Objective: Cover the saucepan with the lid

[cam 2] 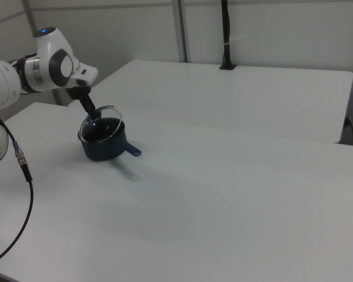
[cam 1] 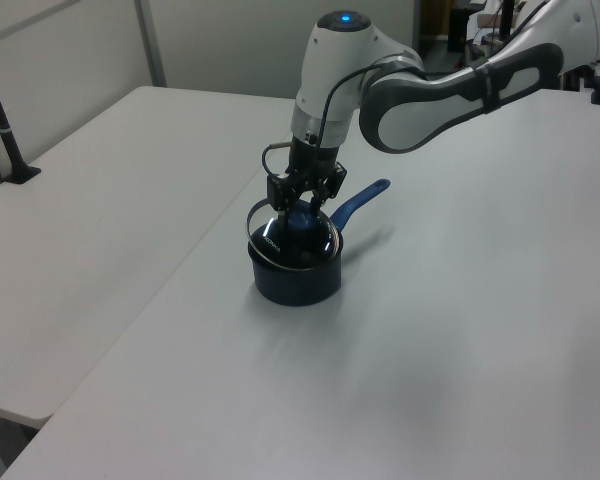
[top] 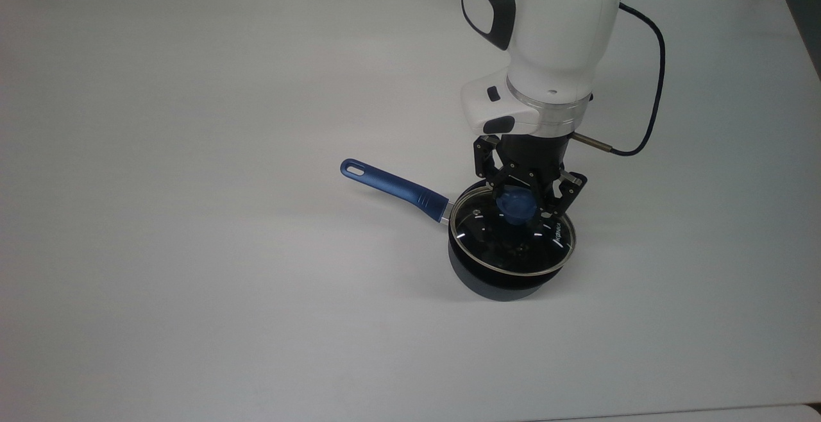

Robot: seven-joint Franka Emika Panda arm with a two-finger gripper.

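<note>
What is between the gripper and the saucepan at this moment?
The lid lies between them. The gripper is shut on its blue knob, and the glass disc sits on the rim of the saucepan, slightly tilted in the right view.

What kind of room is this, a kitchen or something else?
Probably a robotics lab, not a kitchen: a robot arm holds a lid at a saucepan on a bare white table, with partition walls behind.
</note>
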